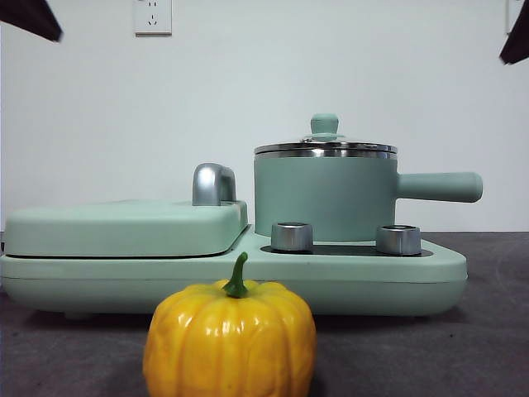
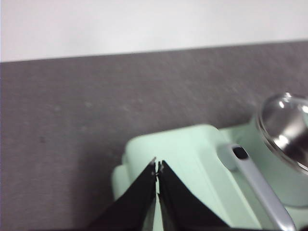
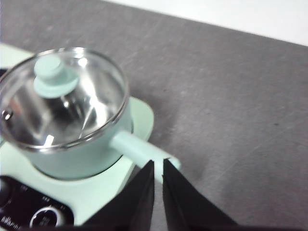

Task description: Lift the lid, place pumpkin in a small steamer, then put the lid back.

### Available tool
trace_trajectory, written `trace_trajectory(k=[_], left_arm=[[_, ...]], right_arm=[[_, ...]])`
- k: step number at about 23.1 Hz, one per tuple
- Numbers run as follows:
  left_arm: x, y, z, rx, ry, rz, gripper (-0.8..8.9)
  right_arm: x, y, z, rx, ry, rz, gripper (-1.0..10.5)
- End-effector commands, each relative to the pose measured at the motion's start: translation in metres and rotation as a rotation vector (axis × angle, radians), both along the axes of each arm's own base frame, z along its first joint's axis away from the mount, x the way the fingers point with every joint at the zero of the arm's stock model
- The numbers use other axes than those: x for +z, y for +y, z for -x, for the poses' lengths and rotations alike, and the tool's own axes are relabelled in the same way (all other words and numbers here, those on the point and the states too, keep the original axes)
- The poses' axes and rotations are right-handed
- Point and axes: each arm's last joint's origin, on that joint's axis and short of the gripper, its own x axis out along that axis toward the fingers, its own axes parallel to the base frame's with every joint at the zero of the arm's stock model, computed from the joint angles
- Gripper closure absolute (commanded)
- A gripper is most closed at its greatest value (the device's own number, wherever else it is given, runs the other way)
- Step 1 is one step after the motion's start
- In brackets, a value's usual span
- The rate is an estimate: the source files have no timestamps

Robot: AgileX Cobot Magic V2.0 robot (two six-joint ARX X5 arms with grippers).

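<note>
The lid [image 1: 325,147] sits closed on the small steamer [image 1: 324,194], looks light but slippery glass and steel, so its small knob [image 3: 50,72] seems the best hold, while the pumpkin [image 1: 230,337] waits on the tabletop [image 1: 479,331] and both grippers, left [image 2: 157,169] and right [image 3: 158,166], hang clenched and empty.

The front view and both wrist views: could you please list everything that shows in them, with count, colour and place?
pumpkin: one, yellow-orange with green stem, on the table nearest the camera, in front of the cooker.
small steamer: one, mint-green pot with steel rim, on the cooker's right side, long handle pointing right.
lid: one, steel rim, mint knob, closed on the steamer.
cooker base: one, mint-green, on the dark table.
griddle cover: one, mint-green, flat, left of the steamer, with a silver handle.
knobs: two, silver, below the steamer.
wall socket: one, white, on the wall.
left gripper: jaws shut, above the griddle cover.
right gripper: jaws shut, above the steamer's handle.
</note>
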Motion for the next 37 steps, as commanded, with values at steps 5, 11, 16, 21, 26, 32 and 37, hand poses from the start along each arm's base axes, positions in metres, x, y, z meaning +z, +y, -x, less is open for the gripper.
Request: trace_trajectory(k=[5,11,16,21,26,32,37], left_arm=[[-0.005,-0.024,-0.011,-0.147,-0.010,-0.106,8.05],[-0.010,-0.039,-0.011,-0.284,-0.065,-0.263,7.88],[-0.010,-0.045,-0.008,-0.341,-0.099,-0.321,6.11],[-0.010,-0.048,-0.007,-0.353,-0.101,-0.319,5.81],[-0.010,-0.050,-0.006,-0.361,-0.103,-0.318,5.81],[-0.007,-0.056,-0.006,-0.397,-0.140,-0.275,5.81],[-0.001,-0.065,-0.009,-0.437,-0.214,-0.214,5.81]], right_arm=[[-0.001,0.016,-0.007,0.142,-0.028,0.105,9.2],[-0.004,0.029,-0.007,0.265,-0.071,0.212,9.2],[-0.004,0.035,-0.005,0.320,-0.093,0.245,8.0],[-0.004,0.038,-0.004,0.335,-0.097,0.248,6.4],[-0.004,0.039,-0.004,0.339,-0.098,0.248,6.4],[-0.003,0.039,-0.004,0.330,-0.090,0.233,6.4],[-0.003,0.039,-0.004,0.327,-0.087,0.229,6.4]])
